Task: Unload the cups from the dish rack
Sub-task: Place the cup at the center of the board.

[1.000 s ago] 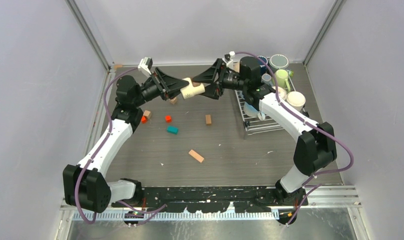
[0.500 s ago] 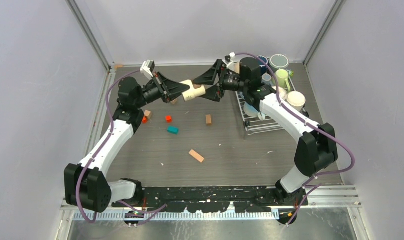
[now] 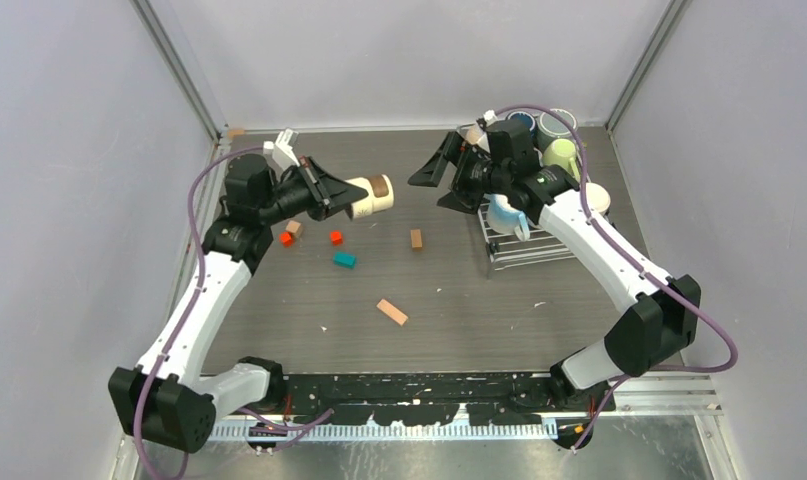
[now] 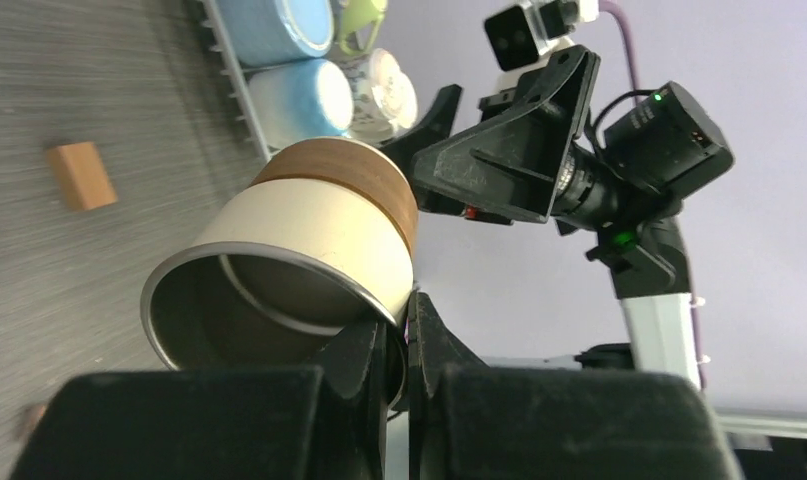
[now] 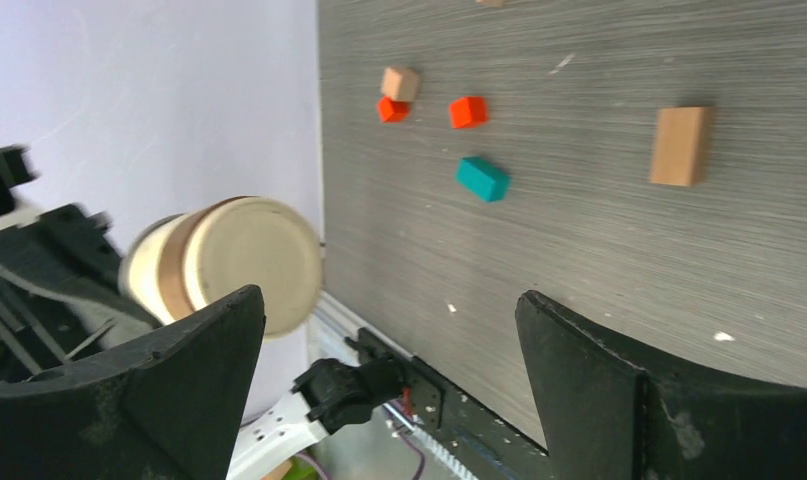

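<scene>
Tan and cream, with a brown band near its base, the mug (image 4: 309,235) lies on its side in my left claw (image 4: 403,332). That claw's fingers are closed tight on the rim, one inside the grey bowl and one outside. The mug's base points away from that claw, towards my right claw (image 3: 437,185), which stands a little apart from it with its jaws spread wide and nothing between them. Just behind the right claw sits the dish rack (image 3: 519,252), where a light blue cup (image 3: 504,215), a lime green cup (image 3: 564,155) and several more wait. I judge this step to be the carry: the mug is out of the rack and up in the air, not yet set down. Next, I think, the left claw must turn the mug upright and lower it onto the table (image 3: 459,300) below it. It should land clear of the red block (image 3: 336,237) and the teal block (image 3: 345,260), and only then should the claw let go; a pinch on the rim alone could let the mug swing. My left wrist view alone shows how the rim is held; the overhead view hides that but shows the ground beneath. My right wrist view shows the mug's flat pale base and the empty gap between its own jaws. No view shows the handle.
</scene>
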Robot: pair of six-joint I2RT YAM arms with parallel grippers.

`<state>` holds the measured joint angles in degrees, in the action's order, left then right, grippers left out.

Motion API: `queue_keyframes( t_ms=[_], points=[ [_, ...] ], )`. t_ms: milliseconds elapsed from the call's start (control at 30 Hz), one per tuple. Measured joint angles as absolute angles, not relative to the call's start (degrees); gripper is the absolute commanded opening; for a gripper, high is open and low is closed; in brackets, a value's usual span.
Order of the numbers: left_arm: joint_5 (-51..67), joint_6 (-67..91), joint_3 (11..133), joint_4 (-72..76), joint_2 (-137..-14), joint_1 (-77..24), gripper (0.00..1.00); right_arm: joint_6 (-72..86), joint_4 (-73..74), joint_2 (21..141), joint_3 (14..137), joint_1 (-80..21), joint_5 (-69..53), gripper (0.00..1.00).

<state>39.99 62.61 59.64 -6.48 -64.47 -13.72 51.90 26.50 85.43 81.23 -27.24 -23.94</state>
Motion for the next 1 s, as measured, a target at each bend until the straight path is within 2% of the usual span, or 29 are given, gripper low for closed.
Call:
queue_keyframes(
  t_ms=[200,533,767,1000],
  points=[
    [31.92,51.96,65.04,-22.74,-61.32,-13.63,0.00,47.48,31.94,83.85,81.23,-27.27,-17.30,1.00],
    [11.20,40.91,67.83,-47.33,-61.60,-13.52,0.00,42.92,36.75,82.00,81.25,-27.24,-10.04,1.00],
    [-0.19,37.76,68.03,-53.93,-65.89,-13.47,0.00,40.47,39.20,81.19,81.23,-27.24,-7.03,1.00],
    [-6.28,35.44,66.92,-55.00,-70.46,-12.62,0.00,39.07,40.18,80.60,81.21,-27.24,-6.11,1.00]
  ],
)
